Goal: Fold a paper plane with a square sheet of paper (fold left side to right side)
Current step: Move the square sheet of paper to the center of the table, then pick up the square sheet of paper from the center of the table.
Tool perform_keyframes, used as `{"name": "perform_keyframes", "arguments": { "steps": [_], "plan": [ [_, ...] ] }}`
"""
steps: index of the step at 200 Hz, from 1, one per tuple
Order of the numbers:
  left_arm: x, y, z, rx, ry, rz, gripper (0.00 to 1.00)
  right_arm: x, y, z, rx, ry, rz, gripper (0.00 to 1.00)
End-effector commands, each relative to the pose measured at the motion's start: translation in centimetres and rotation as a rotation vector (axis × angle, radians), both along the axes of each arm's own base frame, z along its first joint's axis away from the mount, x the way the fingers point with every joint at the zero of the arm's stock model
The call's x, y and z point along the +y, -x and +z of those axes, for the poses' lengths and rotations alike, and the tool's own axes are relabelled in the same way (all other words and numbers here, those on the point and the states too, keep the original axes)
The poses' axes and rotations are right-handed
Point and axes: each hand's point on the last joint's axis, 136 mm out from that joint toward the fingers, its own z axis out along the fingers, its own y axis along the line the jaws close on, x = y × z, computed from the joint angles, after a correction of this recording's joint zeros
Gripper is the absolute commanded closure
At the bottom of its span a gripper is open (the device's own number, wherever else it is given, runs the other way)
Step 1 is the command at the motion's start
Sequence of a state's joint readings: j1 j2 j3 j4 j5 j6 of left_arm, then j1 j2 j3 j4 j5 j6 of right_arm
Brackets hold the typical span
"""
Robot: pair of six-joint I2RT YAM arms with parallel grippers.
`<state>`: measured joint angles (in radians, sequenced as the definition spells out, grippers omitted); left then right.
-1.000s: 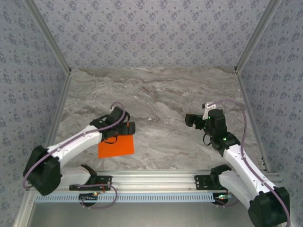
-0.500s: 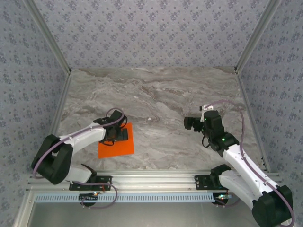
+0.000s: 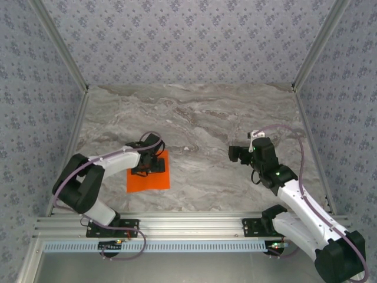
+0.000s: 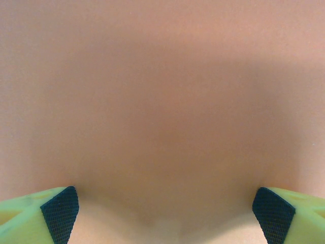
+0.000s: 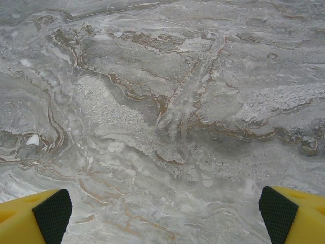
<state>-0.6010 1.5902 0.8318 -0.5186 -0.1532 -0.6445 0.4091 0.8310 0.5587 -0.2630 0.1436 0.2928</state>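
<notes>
Left tool (image 3: pixel 148 165) (image 4: pixel 162 213) hangs low over the far half of the paper (image 3: pixel 150 181) (image 4: pixel 162 101), jaws spread wide and holding nothing. The wrist view is a close orange blur, so I cannot tell whether the tool touches the sheet. Right tool (image 3: pixel 234 153) (image 5: pixel 162 213) is also wide open and empty, over the bare bench (image 3: pixel 200 118), well apart from the paper.

A second ago the left tool sat over the sheet's far edge. It has since come down over the sheet, its elbow has swung toward the bench, and the paper has slid a little to the right.

The paper lies flat near the bench's left front. It is close to square, so it has no clear long axis, and its edges are slightly skewed to the bench's near edge.
</notes>
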Motion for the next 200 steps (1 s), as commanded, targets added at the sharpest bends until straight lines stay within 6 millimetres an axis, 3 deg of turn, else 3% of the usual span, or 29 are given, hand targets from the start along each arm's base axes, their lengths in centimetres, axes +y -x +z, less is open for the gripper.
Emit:
{"name": "perform_keyframes", "arguments": {
  "steps": [1,72,102,116,139,173,200],
  "plan": [
    [-3.7,0.5,-2.2,0.073,0.071,-0.083,0.06,0.1,-0.1,1.5,-0.025,-0.017,-0.015,0.0],
    [-13.6,-5.0,-2.9,0.074,0.159,-0.181,0.06,0.2,0.4,1.3,-0.013,-0.017,-0.014,0.0],
    [-17.0,-6.5,-3.2,0.079,0.186,-0.212,0.06,0.0,0.7,0.8,0.006,-0.018,-0.027,0.0],
    [-18.2,-7.1,-2.5,0.066,0.222,-0.221,0.06,0.0,0.8,0.6,0.015,-0.023,-0.028,0.0],
    [-18.4,-7.4,0.1,0.015,0.255,-0.241,0.06,0.6,0.8,0.0,0.039,-0.044,-0.014,0.0],
    [-17.3,-7.1,6.1,-0.104,0.34,-0.259,0.03,3.5,-0.8,-1.0,0.123,-0.092,0.068,0.0],
    [-15.3,-5.6,7.5,-0.109,0.439,-0.229,0.04,6.1,-3.8,-2.6,0.23,-0.085,0.117,0.0]
  ]
}}
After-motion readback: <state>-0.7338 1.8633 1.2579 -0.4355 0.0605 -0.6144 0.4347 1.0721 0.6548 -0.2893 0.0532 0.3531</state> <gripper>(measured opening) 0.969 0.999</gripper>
